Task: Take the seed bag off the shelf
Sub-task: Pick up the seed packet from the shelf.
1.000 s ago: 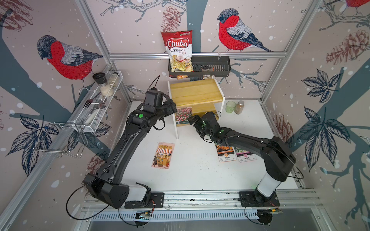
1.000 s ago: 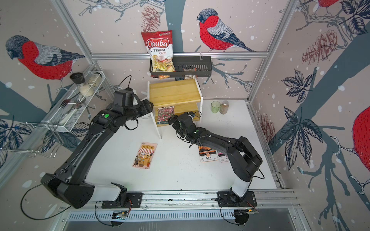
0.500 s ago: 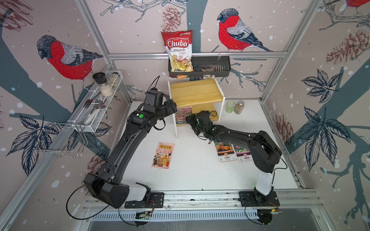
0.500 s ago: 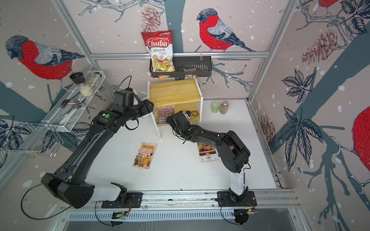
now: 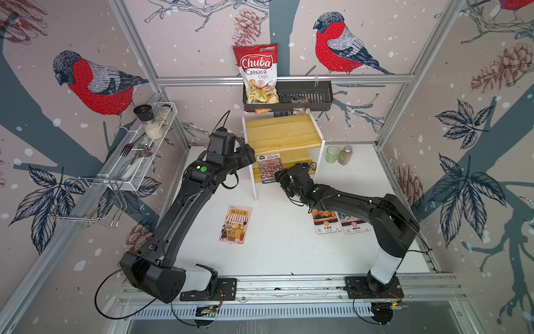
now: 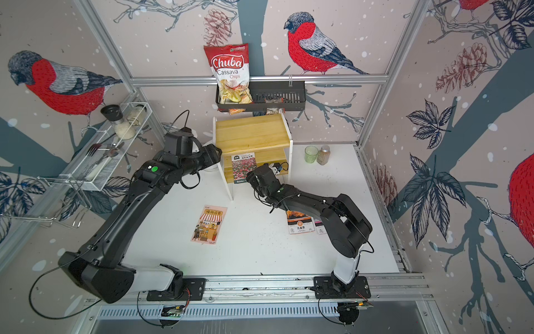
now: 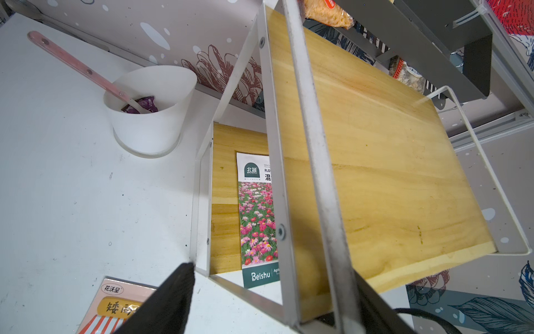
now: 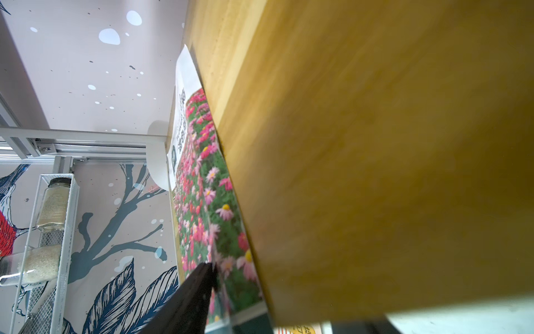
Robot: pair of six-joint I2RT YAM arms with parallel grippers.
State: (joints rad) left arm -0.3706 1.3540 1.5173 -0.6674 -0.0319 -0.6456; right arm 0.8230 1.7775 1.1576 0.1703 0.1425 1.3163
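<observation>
**Reaching for the seed bag point(image 5: 269, 169)**

It lies on the shelf point(image 5: 283, 130), lower board, overhanging the front. The right gripper point(image 5: 279, 177) meets its edge; whether it grips cannot be told. The left gripper point(image 5: 249, 152) stands open at the frame. Next, probably: pinch firmly, slide outward.

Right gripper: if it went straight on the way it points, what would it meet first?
Probably the seed bag on the lower board of the shelf; the right gripper looks nearly on it, though depth is unclear.
</observation>
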